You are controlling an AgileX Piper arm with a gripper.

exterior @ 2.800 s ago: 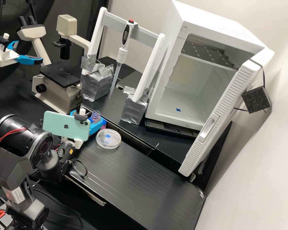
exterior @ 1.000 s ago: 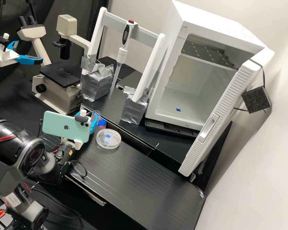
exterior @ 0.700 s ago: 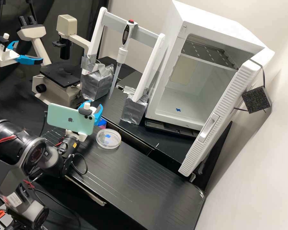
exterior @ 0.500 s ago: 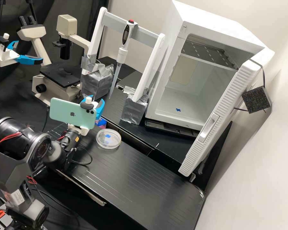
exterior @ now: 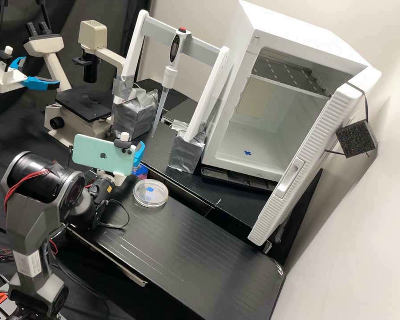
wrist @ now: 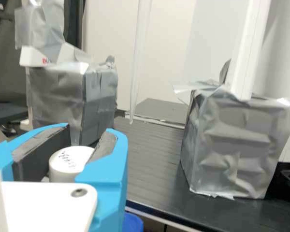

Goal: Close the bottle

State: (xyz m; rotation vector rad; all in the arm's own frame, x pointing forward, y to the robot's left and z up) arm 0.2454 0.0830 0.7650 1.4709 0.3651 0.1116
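I judge we're at the capping step: my gripper (wrist: 89,129) has the white cap (wrist: 67,162) between its pads, closed down to the cap's width, with both sides looking in contact. I can't tell if the cap is seated or held clear of the neck, so I wouldn't call the bottle closed.

Left to right. Microscope is at far left, beyond the arm, well apart from the gripper. Phone (exterior: 101,155) rides on the wrist, on the near side of the fingers (exterior: 139,153). Blue-and-pink item (exterior: 141,171) sits just under the gripper. Could be part of the bottle or something next to it, can't tell. My guess is the bottle stands right there under the cap.

Next move, my call: line the cap up square over the neck, lower gently, then turn to tighten. If it's already on, just turn and check it's level. Cross-threading or tipping the bottle are the risks.

Dish (exterior: 150,194) is just to the near right on the slatted board (exterior: 186,249), so keep the wrist off that side. Far side: the pipette (exterior: 168,76) hangs tip down between the left foil-wrapped block (exterior: 135,115) and the right foil-wrapped block (exterior: 186,153). Don't push forward into any of them. Cabinet (exterior: 315,38) at far right has its door (exterior: 313,151) open, well apart, no problem for a short twist.
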